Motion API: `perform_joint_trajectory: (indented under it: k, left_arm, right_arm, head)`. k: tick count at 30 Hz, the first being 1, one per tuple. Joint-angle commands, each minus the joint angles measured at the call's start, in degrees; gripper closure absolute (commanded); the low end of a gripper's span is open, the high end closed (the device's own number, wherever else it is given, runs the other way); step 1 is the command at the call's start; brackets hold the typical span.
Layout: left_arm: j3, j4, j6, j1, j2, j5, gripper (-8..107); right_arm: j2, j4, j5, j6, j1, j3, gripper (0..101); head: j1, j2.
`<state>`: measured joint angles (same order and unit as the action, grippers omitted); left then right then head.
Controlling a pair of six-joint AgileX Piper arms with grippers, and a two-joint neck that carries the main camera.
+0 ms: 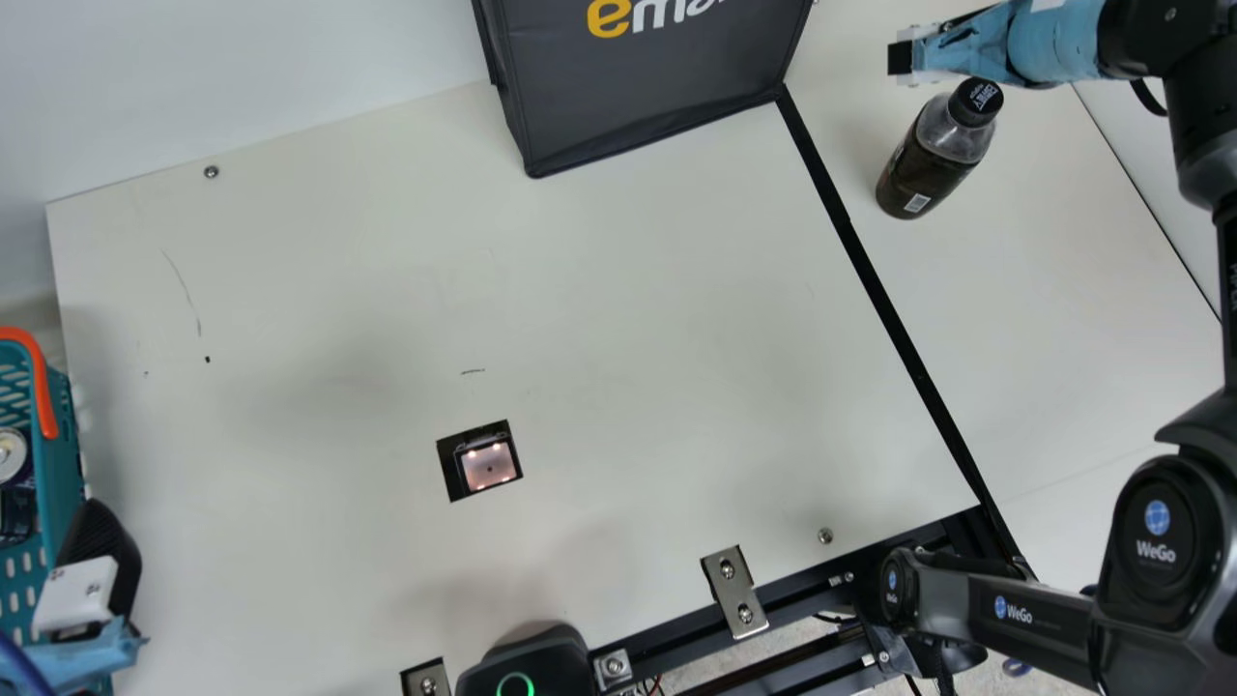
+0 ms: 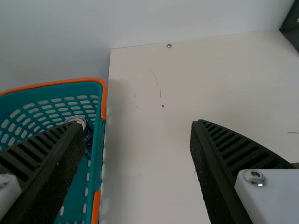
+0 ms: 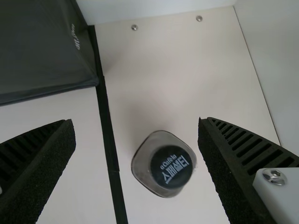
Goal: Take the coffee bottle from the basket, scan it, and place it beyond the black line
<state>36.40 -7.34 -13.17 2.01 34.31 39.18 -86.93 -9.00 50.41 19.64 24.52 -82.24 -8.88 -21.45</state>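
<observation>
Black ribbed fingers (image 3: 233, 154) wide apart, empty, my right claw (image 3: 135, 122) hangs above the upright, black-capped plastic coffee bottle (image 1: 923, 169): I'd retreat upward.

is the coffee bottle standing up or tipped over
Upright: the coffee bottle stands on its base, and the right wrist view looks straight down on its black cap.

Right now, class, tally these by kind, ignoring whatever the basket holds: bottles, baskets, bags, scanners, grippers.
Coffee bottle: 1
Teal basket: 1
Dark fabric bag: 1
Scanner: 1
Grippers: 2 (left gripper, right gripper)
Total: 6
</observation>
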Motion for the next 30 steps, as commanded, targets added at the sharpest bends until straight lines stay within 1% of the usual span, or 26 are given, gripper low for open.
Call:
perform_joint_trajectory:
  k: [1,7,13,30]
  left_arm:
    - [0.0,0.0,0.0,0.0,0.0,0.0,9]
    - [0.0,0.0,0.0,0.0,0.0,0.0,9]
    - [0.0,0.0,0.0,0.0,0.0,0.0,9]
    - [0.0,0.0,0.0,0.0,0.0,0.0,9]
  right_arm:
    - [0.1,-0.2,0.1,-0.5,-0.8,-0.6,10]
    - [1.0,-0.1,0.4,-1.9,-4.3,-1.6,10]
    - [2.3,0.8,0.3,-4.3,-8.4,-1.5,10]
    - [7.6,4.2,-2.2,-12.3,-18.7,1.7,10]
  head:
    - [1.0,-0.1]
    - [1.0,-0.1]
    - [1.0,-0.1]
    - [1.0,-0.1]
